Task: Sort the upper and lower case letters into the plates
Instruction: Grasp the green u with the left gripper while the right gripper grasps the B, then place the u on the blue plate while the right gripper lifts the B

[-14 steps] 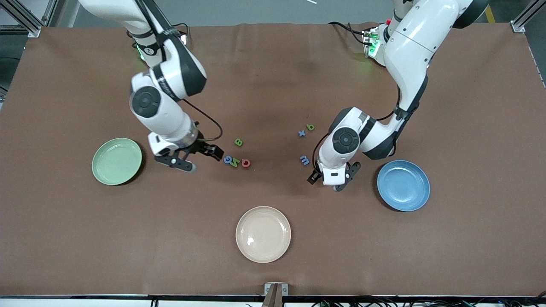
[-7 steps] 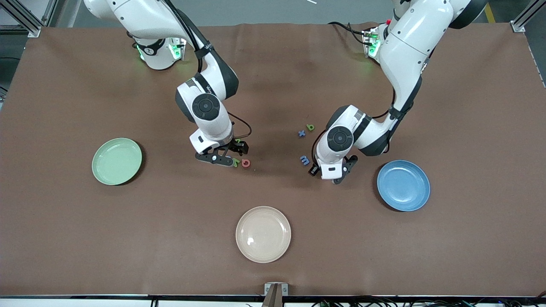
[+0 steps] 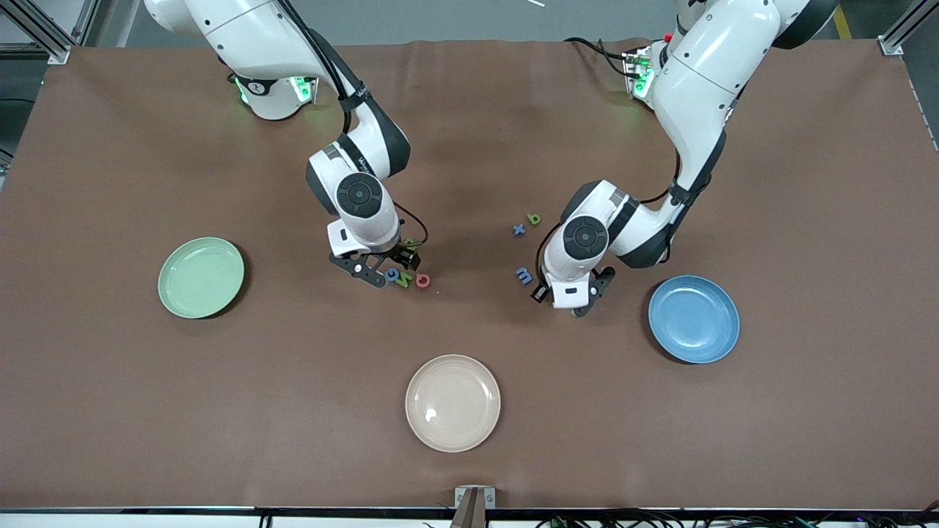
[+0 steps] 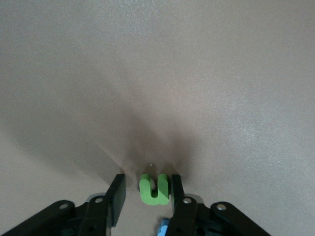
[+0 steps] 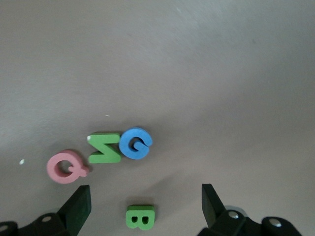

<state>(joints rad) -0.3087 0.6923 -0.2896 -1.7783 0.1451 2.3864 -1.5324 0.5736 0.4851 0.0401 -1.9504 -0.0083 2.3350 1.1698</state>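
The mint green plate (image 3: 201, 277) lies toward the right arm's end and the blue plate (image 3: 693, 319) toward the left arm's end; both are empty. My right gripper (image 3: 384, 264) is open over a cluster of capitals. In the right wrist view it (image 5: 145, 194) straddles a green B (image 5: 140, 216), beside a blue G (image 5: 135, 143), a green N (image 5: 104, 147) and a red Q (image 5: 66, 167). My left gripper (image 3: 568, 293) is closing. In the left wrist view it (image 4: 146, 183) straddles a green n (image 4: 155, 189) that rests against one finger (image 4: 176, 189). A blue m (image 3: 524, 275), a blue x (image 3: 519, 229) and a green b (image 3: 534, 218) lie beside it.
A cream-beige plate (image 3: 452, 402) lies empty at the middle of the table, nearest the front camera. The brown table mat (image 3: 469, 455) covers the whole table.
My right gripper has swung from beside the mint plate to over the capital letters. My left gripper has shifted a little toward the blue m.
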